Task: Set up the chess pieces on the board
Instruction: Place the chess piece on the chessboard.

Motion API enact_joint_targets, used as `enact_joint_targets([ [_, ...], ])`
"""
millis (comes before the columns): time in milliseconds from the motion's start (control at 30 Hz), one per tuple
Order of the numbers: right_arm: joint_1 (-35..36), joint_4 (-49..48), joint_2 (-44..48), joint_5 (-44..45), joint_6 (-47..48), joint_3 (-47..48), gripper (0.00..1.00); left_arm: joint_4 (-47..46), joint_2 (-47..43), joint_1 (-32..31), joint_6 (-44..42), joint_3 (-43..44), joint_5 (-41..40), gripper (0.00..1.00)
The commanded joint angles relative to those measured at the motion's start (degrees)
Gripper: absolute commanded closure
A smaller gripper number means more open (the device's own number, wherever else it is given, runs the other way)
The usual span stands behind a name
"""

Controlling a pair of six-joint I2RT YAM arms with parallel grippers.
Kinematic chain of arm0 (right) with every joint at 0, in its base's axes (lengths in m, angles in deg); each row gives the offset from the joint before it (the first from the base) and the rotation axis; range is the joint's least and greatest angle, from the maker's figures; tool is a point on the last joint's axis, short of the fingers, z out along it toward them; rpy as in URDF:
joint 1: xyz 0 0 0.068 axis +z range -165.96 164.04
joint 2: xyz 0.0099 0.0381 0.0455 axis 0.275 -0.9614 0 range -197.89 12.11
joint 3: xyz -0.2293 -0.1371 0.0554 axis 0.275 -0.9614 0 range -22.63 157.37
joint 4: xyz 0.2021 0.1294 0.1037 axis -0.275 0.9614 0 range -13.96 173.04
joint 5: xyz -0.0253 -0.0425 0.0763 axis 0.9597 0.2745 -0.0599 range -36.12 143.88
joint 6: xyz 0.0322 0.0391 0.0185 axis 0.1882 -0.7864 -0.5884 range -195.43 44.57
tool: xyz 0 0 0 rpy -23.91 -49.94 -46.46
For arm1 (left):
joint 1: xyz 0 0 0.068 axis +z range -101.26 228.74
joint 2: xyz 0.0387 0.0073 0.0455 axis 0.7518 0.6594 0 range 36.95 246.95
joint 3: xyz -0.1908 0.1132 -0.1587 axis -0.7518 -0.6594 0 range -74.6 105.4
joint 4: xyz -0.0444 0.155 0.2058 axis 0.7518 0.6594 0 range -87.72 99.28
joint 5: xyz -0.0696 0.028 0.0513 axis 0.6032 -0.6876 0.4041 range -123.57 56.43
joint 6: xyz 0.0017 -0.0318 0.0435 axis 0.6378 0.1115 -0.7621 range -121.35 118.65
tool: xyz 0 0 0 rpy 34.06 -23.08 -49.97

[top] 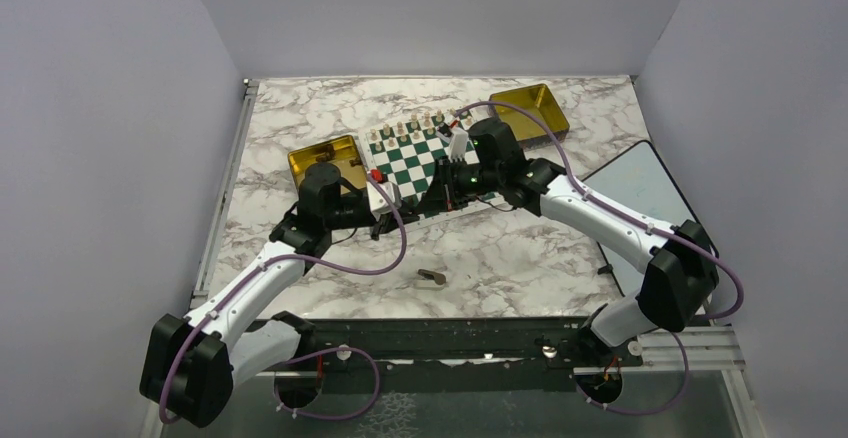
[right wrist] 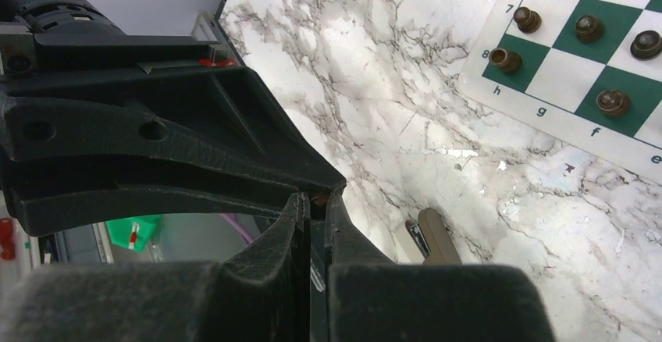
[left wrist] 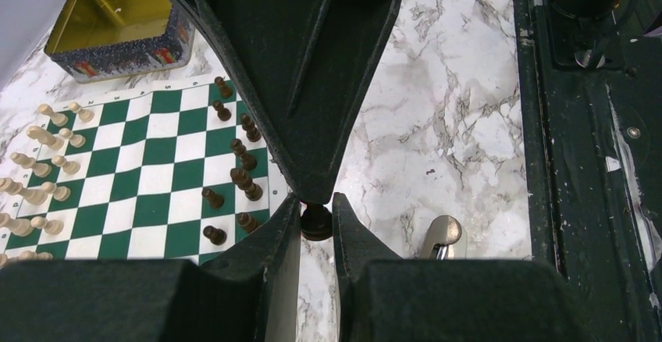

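Note:
In the left wrist view my left gripper is shut on the base of a dark chess piece, just off the board's corner over the marble. The right gripper's fingers come down onto the same piece from above. In the right wrist view my right gripper is shut, with the piece's brown top pinched at its tips. The green and white board holds several dark pieces along its near side and cream pieces along the far side.
Gold tins stand left and back right of the board. A small tan and metal object lies on the marble in front of the board. A pale grey-blue flat panel lies at the right.

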Motion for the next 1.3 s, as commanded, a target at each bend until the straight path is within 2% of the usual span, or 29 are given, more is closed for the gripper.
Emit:
enact_joint_targets([
  [0,0.1,0.8,-0.25,0.21,0.48,1.67,0.94,-0.66,0.32,-0.5,-0.3,2.47,-0.37,0.83],
  [67,0.1,1.99,0.41,2.68,1.35,1.78,0.94,-0.22,0.34,-0.5,-0.13,2.46,-0.52,0.69],
  [200,-0.16,4.32,2.05,7.49,3.0,2.14,0.94,0.23,-0.15,-0.5,0.37,1.78,-1.0,0.53],
  [233,-0.42,5.28,2.25,8.96,3.55,2.4,0.94,0.37,-0.43,-0.5,0.5,1.65,-1.44,0.46],
  [267,-0.72,6.1,2.52,9.86,4.09,2.6,0.94,0.61,-0.66,-0.5,0.53,1.57,-1.94,0.37],
  [300,-1.22,6.81,2.78,10.37,4.73,2.73,0.94,0.86,-0.88,-0.5,0.53,1.37,-2.57,0.09],
  [333,-1.67,7.37,3.0,11.04,5.17,2.82,0.94,1.14,-1.09,-0.5,0.49,1.32,-3.12,0.02],
  [600,-5.69,11.41,3.91,18.47,8.85,3.44,0.94,3.45,-2.15,-0.5,3.22,1.02,-8.66,0.01],
  [800,-7.97,12.53,1.44,24.02,11.4,5.06,0.94,4.71,-1.78,-0.5,13.7,1.49,-19.88,0.01],
  [900,-8.94,13.28,-1.27,26.63,12.99,6.98,0.94,5.96,-1.48,-0.37,20.36,2.34,-28.46,0.01],
  [967,-9.42,13.67,-3.14,27.92,13.9,8.24,0.94,9.23,-0.35,0.18,25.85,4.24,-34.17,0.01],
  [1033,-10.02,14.13,-5.23,28.84,14.68,9.78,0.94,13.49,1.92,0.94,27.64,6.68,-37.37,0.01],
  [1133,-10.51,14.87,-8.56,30.25,15.54,11.99,0.94,18.34,3.97,2.73,27.6,9.4,-37.9,0.01],
  [1267,-10.92,15.24,-12.57,31.13,16.36,14.24,0.93,17.34,2.38,4.97,28.34,8.37,-37.33,0.01],
])
